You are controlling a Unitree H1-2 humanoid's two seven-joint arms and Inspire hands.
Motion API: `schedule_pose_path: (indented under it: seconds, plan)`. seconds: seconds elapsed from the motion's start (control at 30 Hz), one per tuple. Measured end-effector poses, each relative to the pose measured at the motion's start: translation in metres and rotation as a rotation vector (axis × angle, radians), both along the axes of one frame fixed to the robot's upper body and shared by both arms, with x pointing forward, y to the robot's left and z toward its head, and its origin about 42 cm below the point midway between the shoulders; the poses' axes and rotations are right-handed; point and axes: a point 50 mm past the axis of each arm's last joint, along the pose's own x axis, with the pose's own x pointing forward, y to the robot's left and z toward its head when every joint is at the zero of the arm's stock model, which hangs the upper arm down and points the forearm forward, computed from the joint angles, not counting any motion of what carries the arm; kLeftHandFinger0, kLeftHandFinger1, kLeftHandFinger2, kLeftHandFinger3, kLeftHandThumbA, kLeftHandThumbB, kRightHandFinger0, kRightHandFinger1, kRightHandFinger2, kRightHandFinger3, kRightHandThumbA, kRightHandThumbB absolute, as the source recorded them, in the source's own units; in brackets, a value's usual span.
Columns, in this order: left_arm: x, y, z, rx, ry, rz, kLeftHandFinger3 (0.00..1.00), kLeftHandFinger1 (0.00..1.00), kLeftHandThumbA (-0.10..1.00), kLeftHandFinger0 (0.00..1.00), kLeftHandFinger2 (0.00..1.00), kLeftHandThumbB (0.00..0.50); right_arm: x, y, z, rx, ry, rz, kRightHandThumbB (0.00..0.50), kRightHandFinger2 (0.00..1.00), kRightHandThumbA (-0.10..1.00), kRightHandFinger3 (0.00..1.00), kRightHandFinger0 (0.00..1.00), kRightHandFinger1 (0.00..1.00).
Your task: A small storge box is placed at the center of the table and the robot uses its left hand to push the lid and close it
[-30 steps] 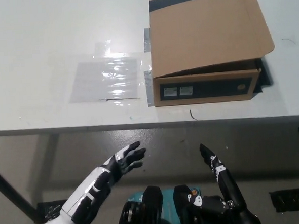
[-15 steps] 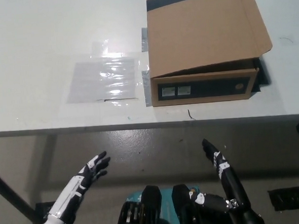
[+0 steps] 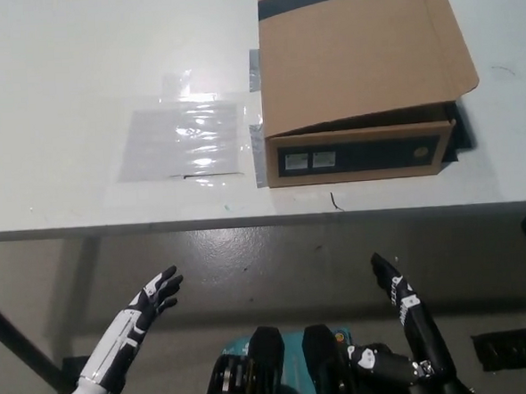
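Observation:
A brown cardboard storage box point(image 3: 358, 151) sits on the white table point(image 3: 78, 101), right of centre near the front edge. Its lid point(image 3: 357, 53) rests down over the box, with a thin gap showing above the front wall. My white left hand point(image 3: 155, 295) hangs open below the table edge at the lower left, far from the box. My black right hand point(image 3: 396, 294) hangs open at the lower right, also below the table.
A clear plastic sheet point(image 3: 184, 139) is taped flat on the table left of the box. Table legs point(image 3: 13, 342) and grey floor point(image 3: 267, 259) show below the front edge.
My left hand has dropped lower and further left, away from the table edge. My right hand has shifted slightly. The box and lid have not moved.

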Motion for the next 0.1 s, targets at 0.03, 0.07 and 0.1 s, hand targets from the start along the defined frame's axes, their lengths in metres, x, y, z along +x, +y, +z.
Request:
schedule_pose_path:
  seconds: [0.03, 0.07, 0.1]
  plan:
    - [0.0006, 0.0001, 0.0, 0.0, -0.001, 0.0, 1.0, 1.0, 1.0, 1.0, 1.0, 0.245, 0.0001, -0.0003, -0.0012, -0.001, 0.005, -0.001, 0.37, 1.0, 1.0, 1.0, 1.0, 1.0]
    - [0.001, 0.0001, 0.0002, -0.001, -0.001, 0.0, 1.0, 1.0, 1.0, 1.0, 1.0, 0.243, 0.0001, -0.0004, -0.0017, -0.001, 0.007, -0.001, 0.369, 1.0, 1.0, 1.0, 1.0, 1.0]
    - [0.0015, 0.0002, 0.0004, -0.003, -0.003, 0.001, 1.0, 1.0, 1.0, 1.0, 1.0, 0.241, 0.0002, -0.0007, -0.002, 0.0, 0.008, -0.002, 0.367, 1.0, 1.0, 1.0, 1.0, 1.0]
